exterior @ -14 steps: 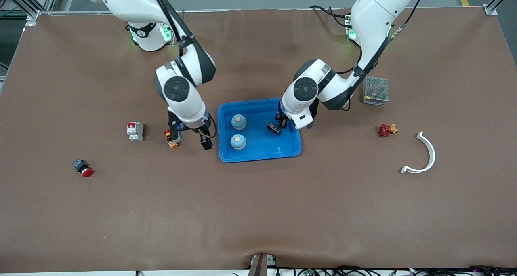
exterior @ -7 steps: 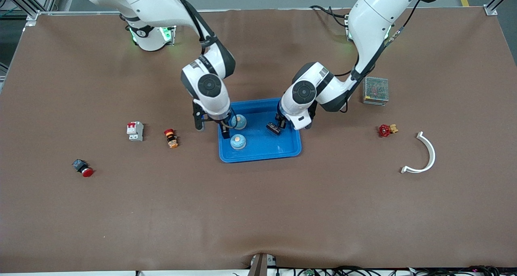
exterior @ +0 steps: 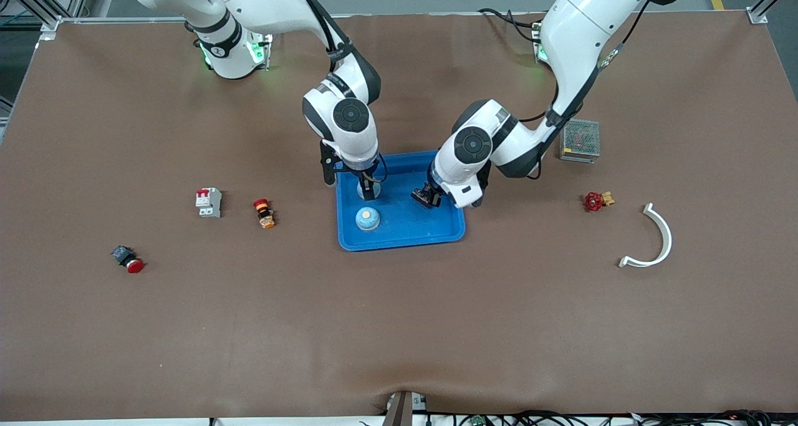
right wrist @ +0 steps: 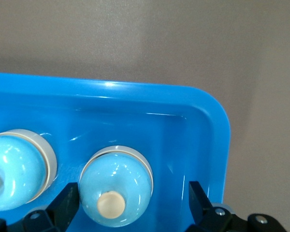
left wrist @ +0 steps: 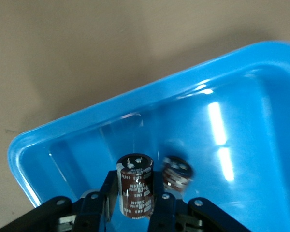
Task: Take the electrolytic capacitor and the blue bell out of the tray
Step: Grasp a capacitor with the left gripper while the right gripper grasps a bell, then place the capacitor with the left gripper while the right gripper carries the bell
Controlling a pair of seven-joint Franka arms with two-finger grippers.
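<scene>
Tray, bright blue and shallow, is the anchor for everything here. Above its end toward the right arm, the right gripper hangs with fingers spread wide around one blue bell, not yet touching it; the second bell sits in the tray just beside it, nearer the front camera. Over the tray's end toward the left arm, the left gripper is clamped tight on the electrolytic capacitor, which lies on its side between the fingers, low over the tray floor with its reflection alongside.

To finish this step well, I judge the left arm should lift straight up until the capacitor clears the rim before swinging outward. The right gripper should centre on the bell's dome and close low, since that glossy curve could slip.
</scene>
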